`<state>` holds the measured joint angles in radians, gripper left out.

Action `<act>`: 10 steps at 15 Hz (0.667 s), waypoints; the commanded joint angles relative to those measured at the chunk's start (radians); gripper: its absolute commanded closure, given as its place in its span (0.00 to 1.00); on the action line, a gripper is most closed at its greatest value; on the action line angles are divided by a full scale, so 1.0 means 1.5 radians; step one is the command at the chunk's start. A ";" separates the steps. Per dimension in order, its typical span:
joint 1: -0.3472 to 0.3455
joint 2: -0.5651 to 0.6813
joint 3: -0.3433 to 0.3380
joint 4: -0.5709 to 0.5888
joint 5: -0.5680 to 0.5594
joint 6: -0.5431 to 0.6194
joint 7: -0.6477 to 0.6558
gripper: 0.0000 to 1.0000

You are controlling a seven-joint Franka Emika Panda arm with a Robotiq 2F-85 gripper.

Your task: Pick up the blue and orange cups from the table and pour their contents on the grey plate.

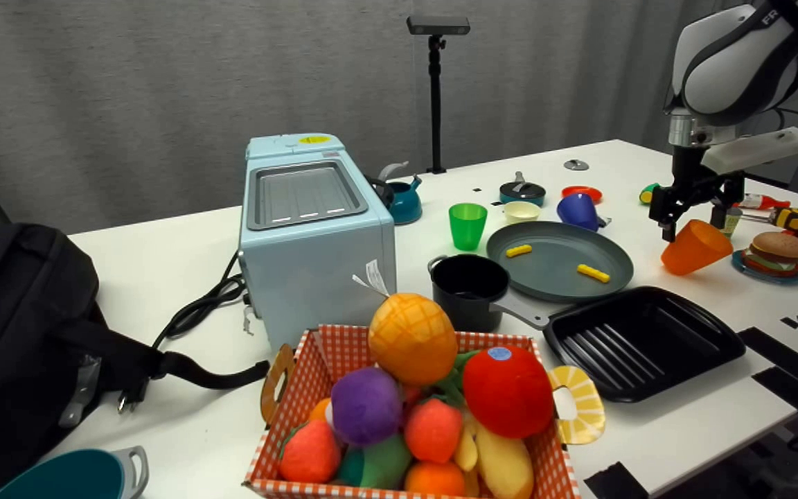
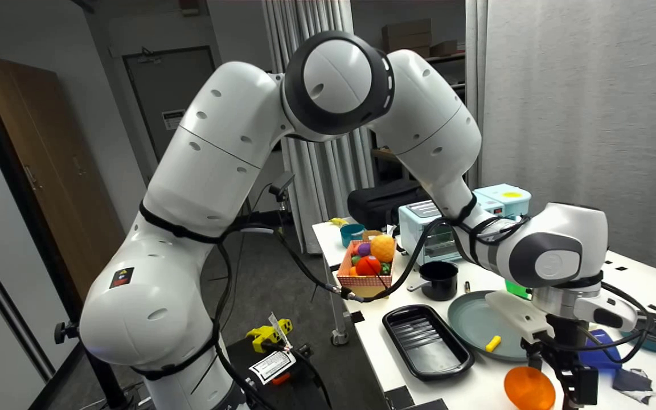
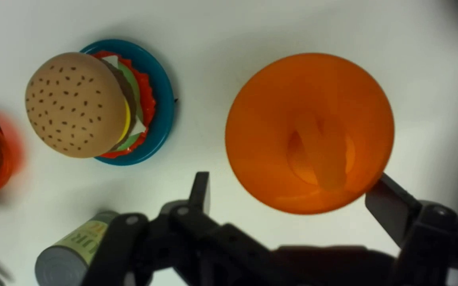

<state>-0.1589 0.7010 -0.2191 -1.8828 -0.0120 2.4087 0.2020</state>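
Note:
The orange cup [image 1: 693,249] is tilted over the table [image 1: 644,258], its mouth toward the burger side; it also shows in an exterior view [image 2: 529,388]. In the wrist view I look into the orange cup [image 3: 268,99]; an elongated bit seems to lie inside. My gripper [image 3: 290,192] is open, fingers spread on either side of the cup. The right finger meets the cup's rim; the left stands apart. The dark blue cup [image 1: 578,211] lies tipped behind the grey plate [image 1: 558,267]. Two yellow bits [image 1: 593,273] lie on the plate.
A toy burger on a blue saucer [image 3: 105,107] and a small can [image 3: 74,250] are close to the gripper. The black ridged tray [image 1: 641,339], a black pot [image 1: 470,291] and a green cup [image 1: 467,226] stand around the plate. A fruit basket [image 1: 281,416] is nearby.

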 commanded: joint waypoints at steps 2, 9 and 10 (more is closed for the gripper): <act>-0.006 -0.015 0.003 -0.014 0.002 0.005 -0.014 0.00; -0.001 -0.013 0.005 -0.014 0.001 0.003 -0.010 0.00; -0.001 -0.011 0.007 -0.011 0.002 0.000 -0.009 0.00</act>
<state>-0.1588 0.7009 -0.2156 -1.8830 -0.0120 2.4087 0.2020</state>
